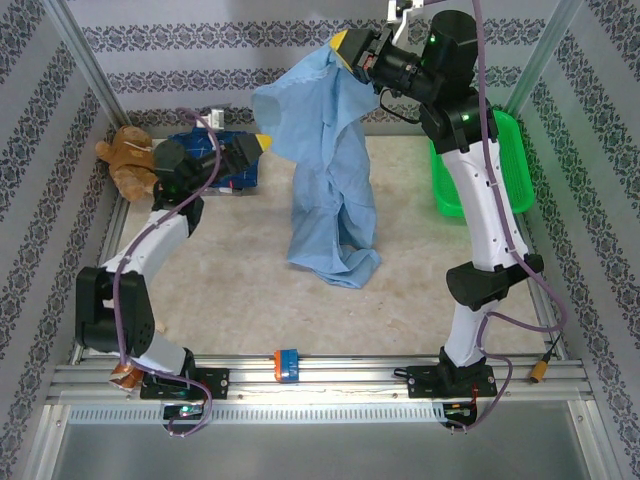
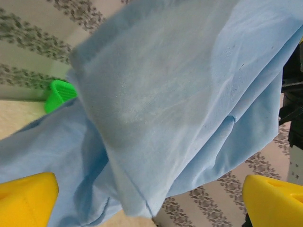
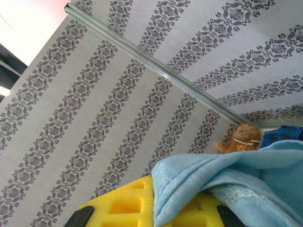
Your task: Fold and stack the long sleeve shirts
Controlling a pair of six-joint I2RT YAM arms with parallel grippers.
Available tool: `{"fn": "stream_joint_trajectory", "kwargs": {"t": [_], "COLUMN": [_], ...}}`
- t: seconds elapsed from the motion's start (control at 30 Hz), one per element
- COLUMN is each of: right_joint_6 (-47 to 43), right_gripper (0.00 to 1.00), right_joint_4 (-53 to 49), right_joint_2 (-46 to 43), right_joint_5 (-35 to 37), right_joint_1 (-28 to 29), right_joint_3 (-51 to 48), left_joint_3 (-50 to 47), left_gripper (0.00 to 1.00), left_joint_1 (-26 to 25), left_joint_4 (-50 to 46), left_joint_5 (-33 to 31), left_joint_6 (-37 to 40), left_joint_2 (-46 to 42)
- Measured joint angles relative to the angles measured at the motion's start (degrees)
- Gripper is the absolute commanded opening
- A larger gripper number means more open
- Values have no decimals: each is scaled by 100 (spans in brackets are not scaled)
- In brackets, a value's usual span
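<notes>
The light blue long sleeve shirt [image 1: 330,180] hangs from high up down to the table, its lower end crumpled on the mat. My right gripper [image 1: 350,48] is raised at the back and shut on the shirt's top edge [image 3: 246,179], the cloth pinched between the yellow fingers [image 3: 123,208]. My left gripper [image 1: 262,145] stands open just left of the hanging cloth; in the left wrist view its yellow fingertips [image 2: 26,198] are wide apart with the shirt [image 2: 180,85] draped in front of them, not gripped. The dark blue plaid shirt [image 1: 200,140] lies folded at the back left, partly behind the left arm.
A brown teddy bear [image 1: 128,160] sits in the back left corner beside the plaid shirt. A green basket [image 1: 510,150] leans at the back right behind the right arm. A small orange and blue block [image 1: 287,362] sits on the front rail.
</notes>
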Motion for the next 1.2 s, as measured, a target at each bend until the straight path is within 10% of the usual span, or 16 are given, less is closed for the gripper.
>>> {"fn": "stream_joint_trajectory", "kwargs": {"t": [0.17,0.37,0.5,1.2], "right_joint_6": [-4,-13,-122,-2028], "right_gripper": [0,0,0,0], "right_joint_4": [-138,-186,-247,-2083], "right_joint_2": [9,-11,-138,-105], "right_joint_5": [0,2,9,745], "right_joint_1": [2,74,74,415], "right_joint_3": [0,-63,-341,474], "left_joint_3": [131,761,1088,6179], "left_gripper": [99,26,6,0], "left_joint_1": [-188,-470,-409,1047], "left_joint_4": [658,826,511,-5713], "left_joint_5": [-105,-149,-157,-2210], "left_joint_6": [-455,-625,-428,3985], "left_joint_2": [511,872,857,525]}}
